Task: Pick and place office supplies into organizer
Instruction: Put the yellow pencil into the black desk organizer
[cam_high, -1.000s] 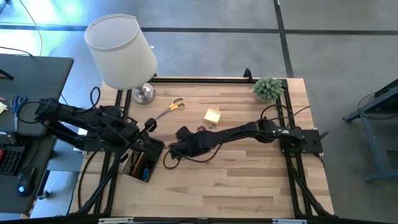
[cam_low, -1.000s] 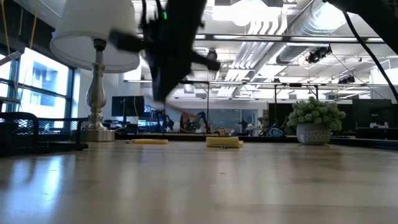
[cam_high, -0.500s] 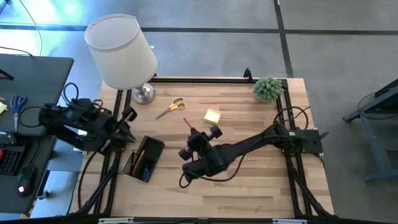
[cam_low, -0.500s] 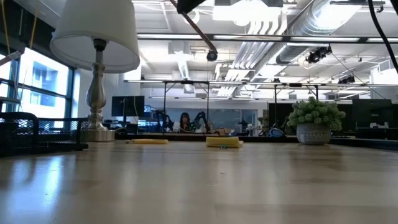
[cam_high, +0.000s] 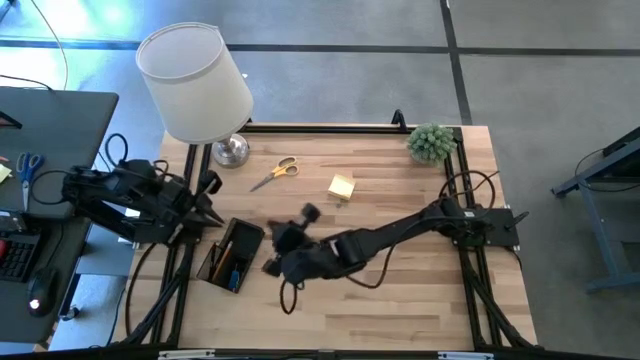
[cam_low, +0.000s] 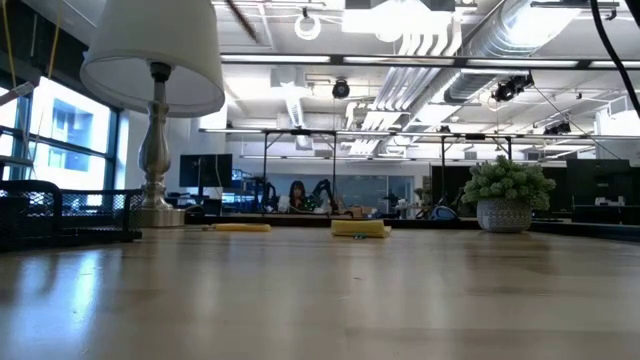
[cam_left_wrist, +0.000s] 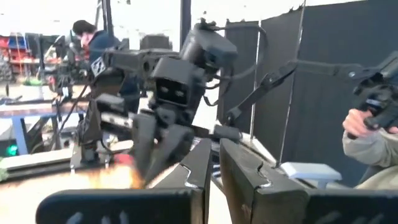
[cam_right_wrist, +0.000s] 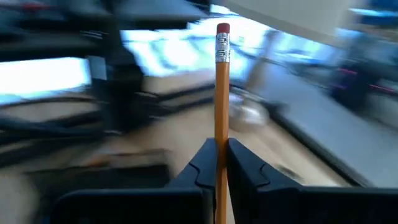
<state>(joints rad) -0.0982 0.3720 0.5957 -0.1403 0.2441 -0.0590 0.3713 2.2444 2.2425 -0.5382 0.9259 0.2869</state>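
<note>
A wooden pencil (cam_right_wrist: 221, 93) with a red eraser (cam_right_wrist: 222, 28) sits in my right gripper (cam_right_wrist: 221, 163), which is shut on it. In the high view that gripper (cam_high: 283, 243) hangs above the table just right of the black organizer (cam_high: 232, 255). My left gripper (cam_high: 212, 208) waits shut at the table's left edge, beside the organizer's far end, and holds nothing (cam_left_wrist: 215, 168). Yellow-handled scissors (cam_high: 275, 172) and a yellow sticky-note pad (cam_high: 341, 186) lie flat on the far half of the table. My right gripper pinches the pencil's shaft (cam_right_wrist: 221, 149) between its two fingers. The eraser end stands free beyond the fingertips, and the other end is out of view below the fingers. The pencil is lifted clear of the table.
A white-shaded lamp (cam_high: 195, 80) with a chrome base (cam_high: 231, 150) stands at the far left corner, and a small green plant (cam_high: 430, 142) at the far right. In the left wrist view a person's hand (cam_left_wrist: 367, 124) shows beyond the table.
My right gripper has risen with the pencil, its wrist rolling and tipping up, and has ended nearer the organizer. My left gripper has drawn back from above the organizer toward the table's left edge.
</note>
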